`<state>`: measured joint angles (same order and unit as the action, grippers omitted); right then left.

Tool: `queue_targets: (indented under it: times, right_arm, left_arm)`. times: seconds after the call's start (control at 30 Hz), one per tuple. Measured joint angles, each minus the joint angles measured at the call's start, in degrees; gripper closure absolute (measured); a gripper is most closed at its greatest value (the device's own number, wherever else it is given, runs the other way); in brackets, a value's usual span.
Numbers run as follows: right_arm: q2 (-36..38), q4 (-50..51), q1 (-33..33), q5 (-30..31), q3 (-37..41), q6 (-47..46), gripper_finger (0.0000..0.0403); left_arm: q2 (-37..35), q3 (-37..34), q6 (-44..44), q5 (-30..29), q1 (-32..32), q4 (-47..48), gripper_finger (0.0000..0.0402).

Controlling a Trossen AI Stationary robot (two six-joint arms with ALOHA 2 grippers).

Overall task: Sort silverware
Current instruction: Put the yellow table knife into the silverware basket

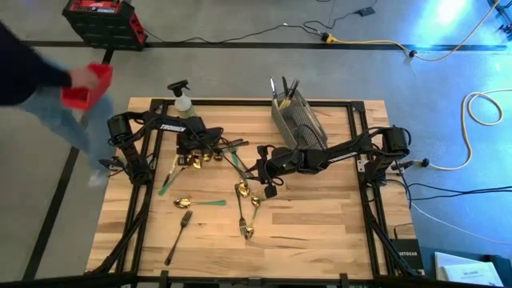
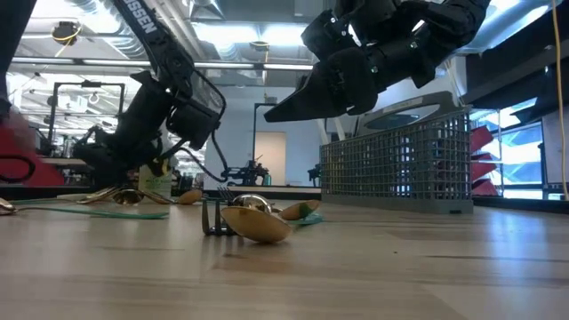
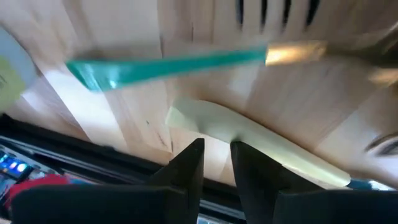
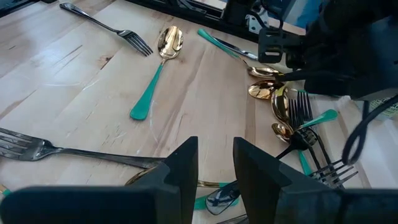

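I see most silverware [image 1: 210, 203] loose on table [image 1: 320, 232]; few pcs in caddy [image 1: 298, 122]. L gripper [image 1: 197, 152] over pile, R gripper [image 1: 262, 170] mid-table, both slightly apart, empty. Sorting barely begun.

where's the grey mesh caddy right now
In the high view the grey mesh caddy stands at the table's far edge, right of centre, just beyond the right gripper, with the spray bottle away to its left.
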<state>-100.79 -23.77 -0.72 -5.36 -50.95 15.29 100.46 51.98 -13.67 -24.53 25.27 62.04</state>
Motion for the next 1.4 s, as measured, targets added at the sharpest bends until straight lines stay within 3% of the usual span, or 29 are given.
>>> queue_targets:
  times: [0.37, 0.6, 0.73, 0.9, 1.1, 1.23, 1.4]
  right_arm:
    - [0.0, 1.4, 0.0, 0.0, 0.0, 0.0, 0.0317]
    - [0.0, 1.7, 0.0, 1.9, 0.0, 0.5, 0.0317]
    - [0.0, 1.2, 0.0, 7.6, 0.0, 5.6, 0.0317]
    - [0.0, -1.5, 0.0, 16.0, 0.0, 11.6, 0.0317]
    - [0.0, -7.8, 0.0, 16.3, 0.0, 12.3, 0.0317]
    - [0.0, -13.0, 0.6, 16.0, -3.3, 12.6, 0.0317]
    - [-0.4, -1.5, 4.0, 11.9, -10.8, 13.6, 0.0317]
  left_arm:
    - [-0.5, 7.8, 2.2, 2.5, -4.6, 0.1, 0.033]
    - [-6.8, 9.8, 8.8, 2.0, -8.3, -0.7, 0.033]
    - [-12.2, 9.8, 18.3, 2.1, -11.9, -2.7, 0.033]
    - [-19.7, 5.7, 30.8, 0.9, -18.3, -12.0, 0.033]
    - [-23.6, -4.0, 43.9, -4.6, -26.7, -22.5, 0.033]
    - [-23.5, -10.0, 58.8, -12.1, -30.3, -22.0, 0.033]
    - [-24.4, -15.6, 76.9, -20.3, -36.8, -17.3, 0.033]
